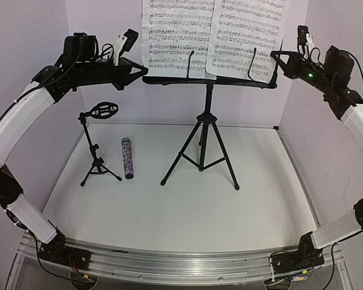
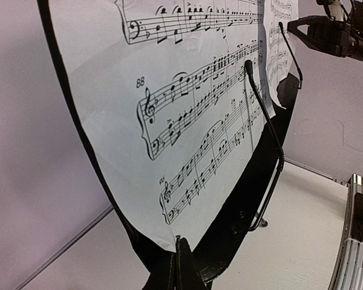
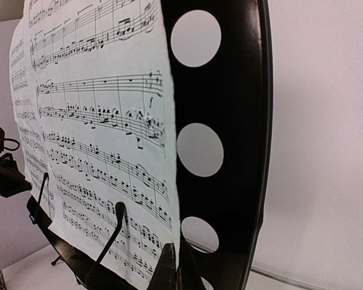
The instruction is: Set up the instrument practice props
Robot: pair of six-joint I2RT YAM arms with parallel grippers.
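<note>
The black tripod music stand (image 1: 204, 130) stands mid-table, its perforated desk (image 3: 230, 121) holding two white music sheets. My left gripper (image 1: 144, 70) is shut, with the lower corner of the left sheet (image 2: 169, 121) pinched at its tips (image 2: 179, 241). My right gripper (image 1: 273, 55) is shut on the right sheet's (image 1: 245, 36) outer edge (image 3: 179, 244). The glittery microphone (image 1: 127, 158) lies flat on the table, left of the stand. Just beside it stands the small black tripod mic stand (image 1: 97, 151), its clip holding nothing.
White walls close in the table on the left, back and right. Two wire page holders (image 2: 263, 133) rise from the desk's lip over the sheets. A metal rail (image 1: 181, 263) carries the arm bases along the near edge.
</note>
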